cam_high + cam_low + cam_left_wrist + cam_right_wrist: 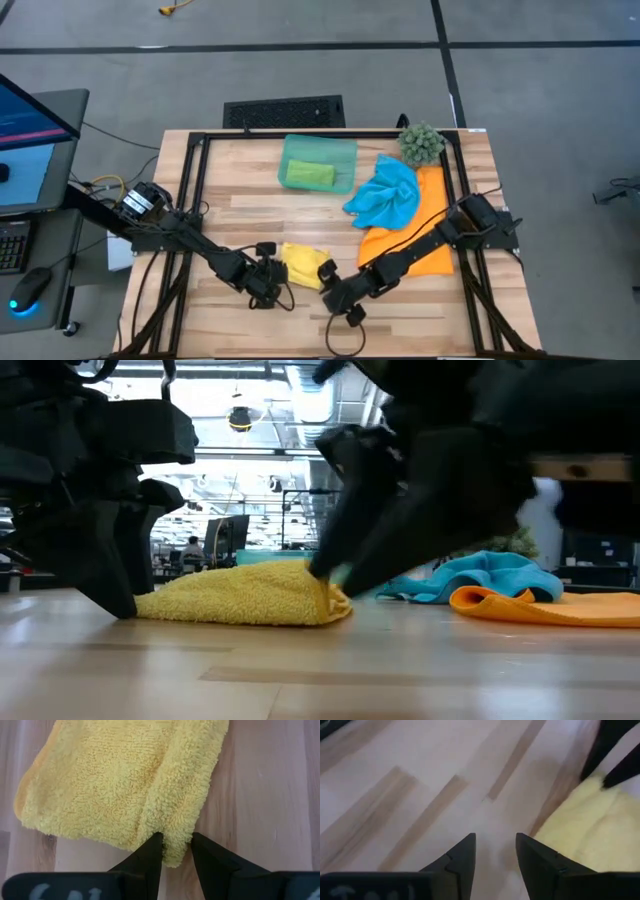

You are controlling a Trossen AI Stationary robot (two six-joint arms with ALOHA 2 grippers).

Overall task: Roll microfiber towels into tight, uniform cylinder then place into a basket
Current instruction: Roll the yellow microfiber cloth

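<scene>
The yellow towel (303, 264) lies bunched on the wood near the table's front, with one side rolled into a thick ridge (185, 795). My left gripper (272, 285) is at its left end, shut on that ridge. My right gripper (495, 847) stands open at the towel's right end (335, 600), with bare wood between its fingers. A green towel (310, 175) lies rolled inside the teal basket (345, 150) at the back. The blue towel (385, 195) lies crumpled on the orange towel (420, 245) at the right. My left gripper pinches the end of the towel's rolled ridge (172, 851) between its two fingers (150, 852). The fingers slant down from the table's left and lie roughly along the ridge. The towel rests on the table. My right gripper is close to the towel's right end; I cannot tell whether a finger touches it.
A spiky green plant ball (422, 143) sits at the back right corner. A black frame rail (190, 190) runs around the tabletop. Bare wood (240, 200) lies between the basket and the yellow towel.
</scene>
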